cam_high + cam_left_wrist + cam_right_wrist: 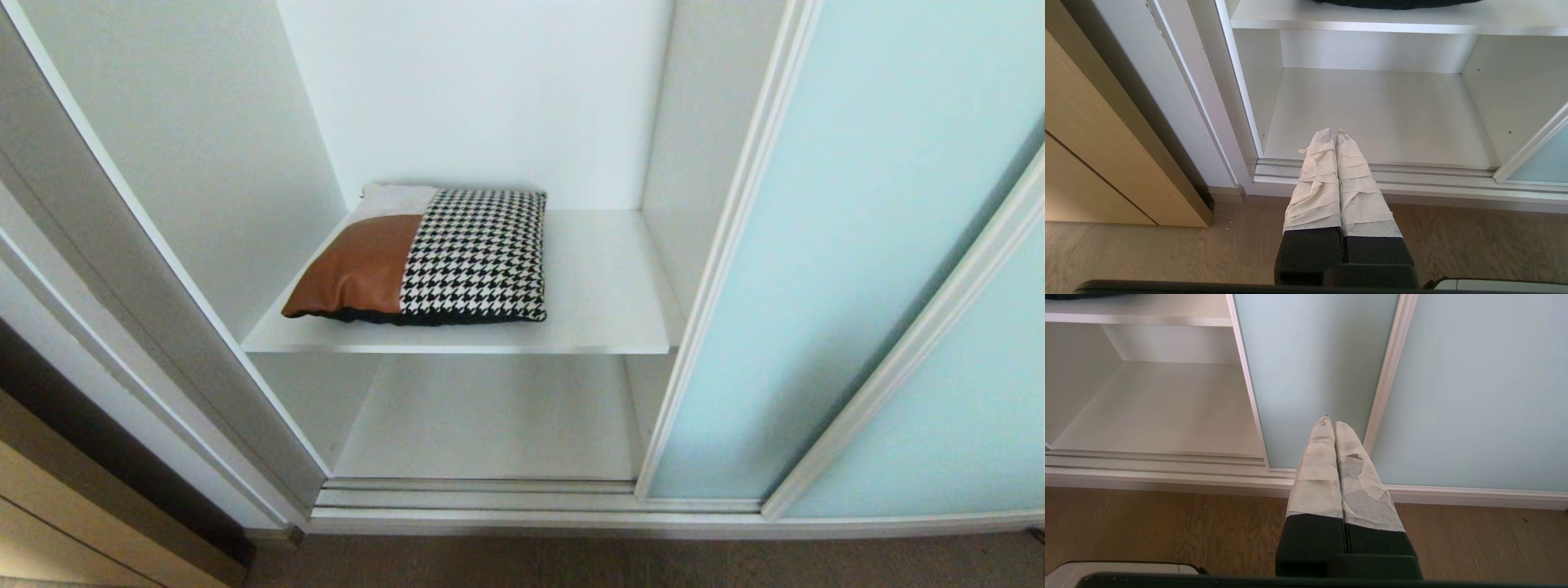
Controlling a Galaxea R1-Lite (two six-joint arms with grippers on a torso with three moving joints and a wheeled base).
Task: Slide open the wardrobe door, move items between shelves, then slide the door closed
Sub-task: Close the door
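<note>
The sliding wardrobe door (pixel 849 245), frosted aqua glass in a slim white frame, fills the right half of the head view and is already pushed aside, leaving the white interior open at centre. The upper shelf (pixel 604 294) crosses the middle of the frame, with the lower shelf (pixel 490 416) bare beneath it. The cushion (pixel 424 257), tan leather and houndstooth, lies flat at the left of that upper shelf. Both arms hang low before the wardrobe: the left gripper (pixel 1334 132) and the right gripper (pixel 1329 421) have their tape-wrapped fingers pressed together, holding nothing. To move the cushion well, I'd judge a gripper should spread its fingers first, approach the front edge level, and pinch the overhanging corner. I can read no brand, label or writing anywhere.
</note>
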